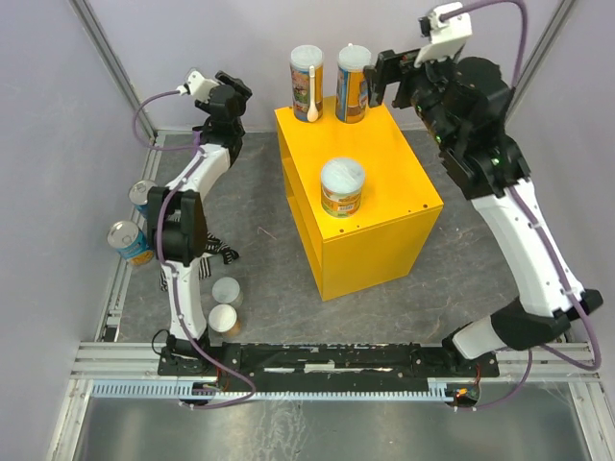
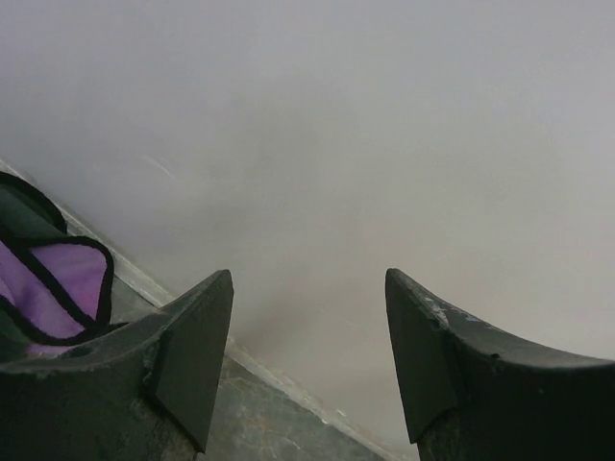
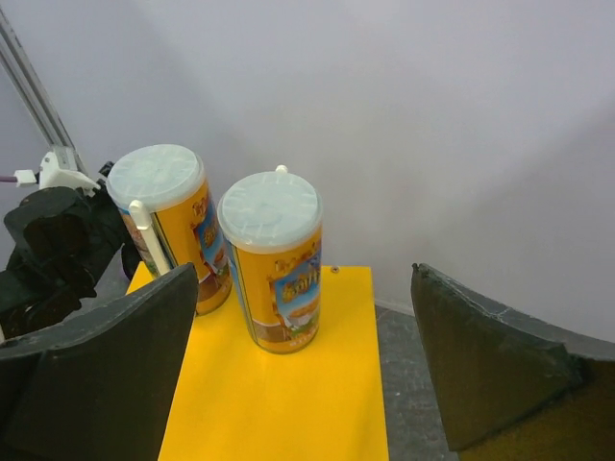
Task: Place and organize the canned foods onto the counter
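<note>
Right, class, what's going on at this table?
Two robot arms are putting cans on the yellow counter. Two tall tubes stand at its far edge, a short tub nearer the front. The right gripper is open and empty beside the tubes; the left gripper is open and empty too. Two tins and two small tubs wait on the table at the left.

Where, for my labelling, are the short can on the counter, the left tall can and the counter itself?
short can (image 1: 342, 179): top view, its lid.
left tall can (image 1: 302, 86): top view, its label.
counter (image 1: 389, 158): top view, bare top surface.
</note>
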Controlling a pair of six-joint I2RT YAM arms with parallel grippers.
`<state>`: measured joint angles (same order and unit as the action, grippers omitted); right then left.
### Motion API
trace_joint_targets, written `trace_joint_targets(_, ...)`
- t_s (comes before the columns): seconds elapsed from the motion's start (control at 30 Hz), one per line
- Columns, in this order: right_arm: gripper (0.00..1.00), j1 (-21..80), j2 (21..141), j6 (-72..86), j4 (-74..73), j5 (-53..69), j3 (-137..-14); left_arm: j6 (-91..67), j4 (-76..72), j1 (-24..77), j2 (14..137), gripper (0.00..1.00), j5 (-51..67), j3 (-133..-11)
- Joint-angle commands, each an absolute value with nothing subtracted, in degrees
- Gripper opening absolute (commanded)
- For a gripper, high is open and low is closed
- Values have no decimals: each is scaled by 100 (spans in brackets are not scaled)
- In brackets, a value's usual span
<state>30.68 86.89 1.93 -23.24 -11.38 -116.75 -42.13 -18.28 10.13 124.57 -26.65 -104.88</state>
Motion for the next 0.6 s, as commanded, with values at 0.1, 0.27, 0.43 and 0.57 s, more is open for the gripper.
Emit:
trace_joint_targets(0.1, 99, 3136, 7958, 589, -2265, -1445, -11230, -3653, -1435, 1344, 10651, 71, -3204, -9909)
trace_joint_targets(0.27, 100, 3266, 7824, 566, -2662, -1720, -11243, -3891, -951, 1392, 9773, 71, -3403, -9265)
trace_joint_targets(0.43, 100, 3765, 7802, 235, -2972, -2420, -11397, -3948, -699, 1659, 8982, 70, -3972, -8559)
trace_joint_targets(0.57, 100, 4548, 7973, -63, -3471, -3326, -11779, -4170, -363, 1783, 8512, 70, -4325, -8237)
